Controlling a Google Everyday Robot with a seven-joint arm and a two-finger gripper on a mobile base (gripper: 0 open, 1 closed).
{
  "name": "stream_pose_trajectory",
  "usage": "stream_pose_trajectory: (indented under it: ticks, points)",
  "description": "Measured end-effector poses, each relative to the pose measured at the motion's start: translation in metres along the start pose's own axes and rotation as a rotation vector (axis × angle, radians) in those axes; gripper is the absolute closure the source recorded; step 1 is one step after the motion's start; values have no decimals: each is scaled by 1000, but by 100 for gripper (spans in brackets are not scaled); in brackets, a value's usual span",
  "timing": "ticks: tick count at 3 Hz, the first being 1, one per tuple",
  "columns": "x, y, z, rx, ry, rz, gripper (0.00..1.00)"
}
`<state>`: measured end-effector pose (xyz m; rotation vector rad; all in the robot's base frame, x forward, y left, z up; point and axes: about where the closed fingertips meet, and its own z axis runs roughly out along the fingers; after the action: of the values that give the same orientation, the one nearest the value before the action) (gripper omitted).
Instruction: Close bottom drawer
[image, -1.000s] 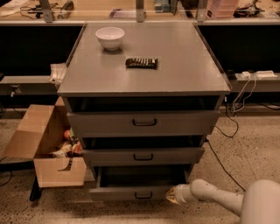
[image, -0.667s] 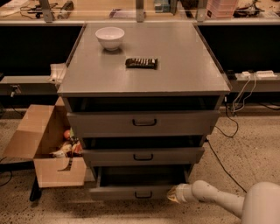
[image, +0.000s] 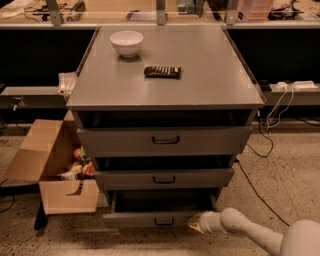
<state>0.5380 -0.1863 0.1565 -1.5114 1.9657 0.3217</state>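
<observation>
Camera view: grey bench (image: 210, 75) with three drawers, seen from front and above; bottom drawer (image: 135, 219) at floor level, part way out, its front ahead of the middle drawer (image: 200, 178) front, dark tray inside showing behind the panel; small black handle (image: 164, 221) at panel centre; hand (image: 196, 223) low at the right end of the bottom drawer front, touching or just beside it, can't tell which; whether the hand is clenched or released cannot be told; white arm (image: 250, 234) runs from the lower right corner to the hand; top drawer (image: 210, 140) widest, above the middle one; white bowl (image: 126, 42) and dark flat bar (image: 162, 72) on the bench top, apart; open cardboard box (image: 50, 150) on the floor at left, with clutter inside; cables (image: 270, 112) on the floor at right.
</observation>
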Motion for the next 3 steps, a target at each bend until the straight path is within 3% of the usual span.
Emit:
stream_pose_trajectory:
  ticks: [2,3]
  points:
    - [0,-4,2,-1,-22,21,100]
    - [-7,3,7,-14,-48,70,100]
